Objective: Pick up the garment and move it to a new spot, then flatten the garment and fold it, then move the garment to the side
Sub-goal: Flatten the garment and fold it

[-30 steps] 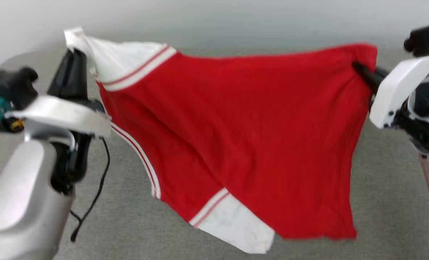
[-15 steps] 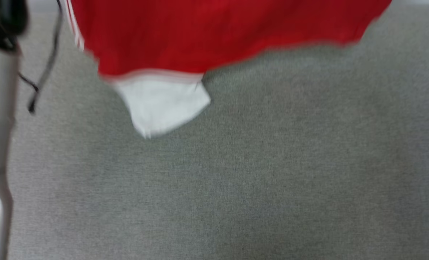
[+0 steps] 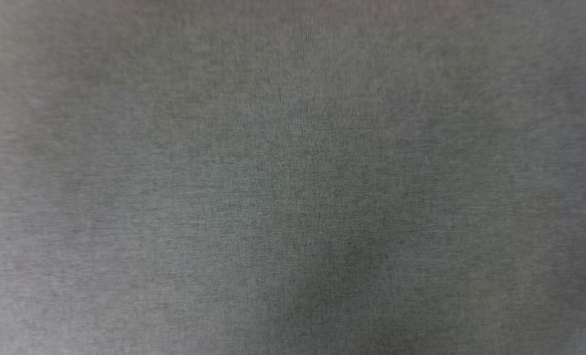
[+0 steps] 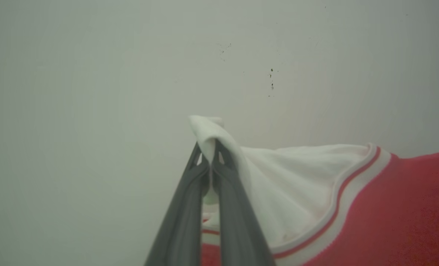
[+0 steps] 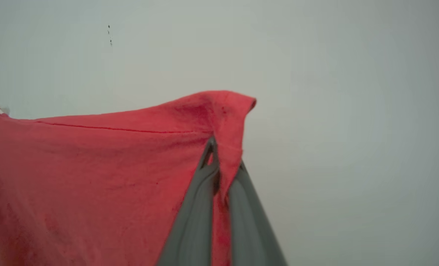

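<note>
Likely the carry to a new spot: the red T-shirt (image 4: 389,214) hangs in the air between two pinches. In the left wrist view the left tool (image 4: 209,147), lower centre, is clamped on the tip of the white sleeve (image 4: 289,184), red body trailing lower right. In the right wrist view the right tool (image 5: 223,155), closed on a red corner at centre, has cloth spreading lower left. Next, both should lower together onto the grey table (image 3: 293,197), keeping it taut

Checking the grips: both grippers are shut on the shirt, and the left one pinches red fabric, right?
No: the left gripper pinches the white sleeve of the garment, as the left wrist view shows. The right gripper is shut on it too.
</note>
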